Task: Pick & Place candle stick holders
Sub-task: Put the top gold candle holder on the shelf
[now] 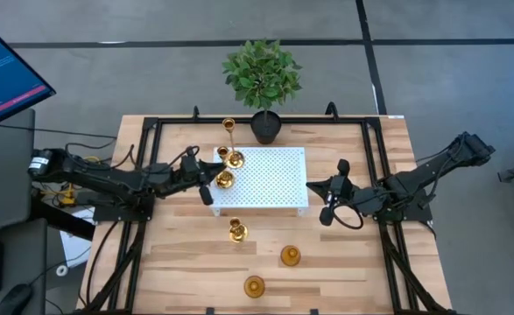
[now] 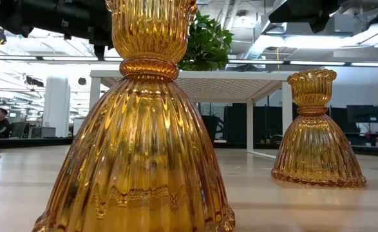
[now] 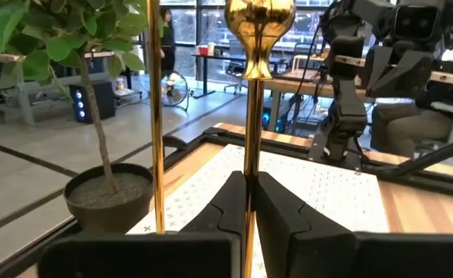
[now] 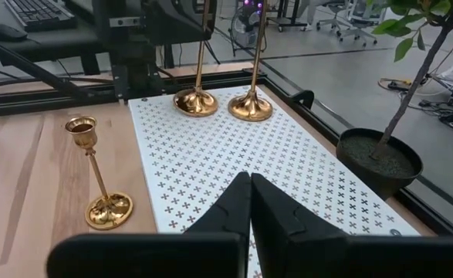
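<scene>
Two tall thin-stemmed gold holders stand on their round bases at the left edge of the white perforated platform [image 1: 270,175]: a nearer one [image 1: 225,179] and a farther one [image 1: 231,156]. My left gripper [image 1: 213,178] is shut on the nearer one. A shorter gold holder [image 1: 236,231] stands on the wood table. Two squat amber ribbed holders [image 1: 290,255] [image 1: 254,285] stand near the front edge, and they fill the low view [image 2: 137,129] [image 2: 314,129]. My right gripper [image 1: 313,185] is shut and empty at the platform's right edge. My left gripper pinches the nearer holder's thin stem [image 3: 249,166] between its two fingers, well below the bulb [image 3: 258,23]. The fingers come level from the table's left and lie across the stem. The holder stands upright, and its round base [image 4: 195,101] appears to rest on the platform.
A potted green plant [image 1: 261,79] stands just behind the platform's far edge. A black frame [image 1: 151,131] runs around the table. A monitor [image 1: 3,70] is off the table's left. Bare wood lies to the platform's left and right.
</scene>
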You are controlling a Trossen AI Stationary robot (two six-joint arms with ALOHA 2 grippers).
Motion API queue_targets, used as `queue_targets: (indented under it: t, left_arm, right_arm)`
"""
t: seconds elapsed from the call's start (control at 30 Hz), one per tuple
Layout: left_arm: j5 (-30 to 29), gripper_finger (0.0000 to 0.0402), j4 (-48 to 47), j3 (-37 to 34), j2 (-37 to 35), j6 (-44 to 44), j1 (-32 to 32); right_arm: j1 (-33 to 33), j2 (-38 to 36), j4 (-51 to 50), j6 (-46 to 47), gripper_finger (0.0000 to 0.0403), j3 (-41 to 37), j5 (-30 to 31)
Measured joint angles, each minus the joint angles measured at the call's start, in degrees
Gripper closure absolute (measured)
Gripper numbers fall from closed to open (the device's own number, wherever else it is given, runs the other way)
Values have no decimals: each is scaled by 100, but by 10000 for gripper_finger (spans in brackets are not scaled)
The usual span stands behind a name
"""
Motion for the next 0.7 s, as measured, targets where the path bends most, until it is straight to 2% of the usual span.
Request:
queue_targets:
  t: [0.13,0.43,0.7]
  left_arm:
    - [-2,387,36,-75,-3,-173,0]
    - [-1,323,-103,-124,12,-318,2]
    - [-2,306,-60,-112,-242,-30,0]
  right_arm:
    - [0,0,1,0,402,0,0]
    - [0,0,-2,0,403,0,-17]
    - [0,17,-24,-1,403,0,-216]
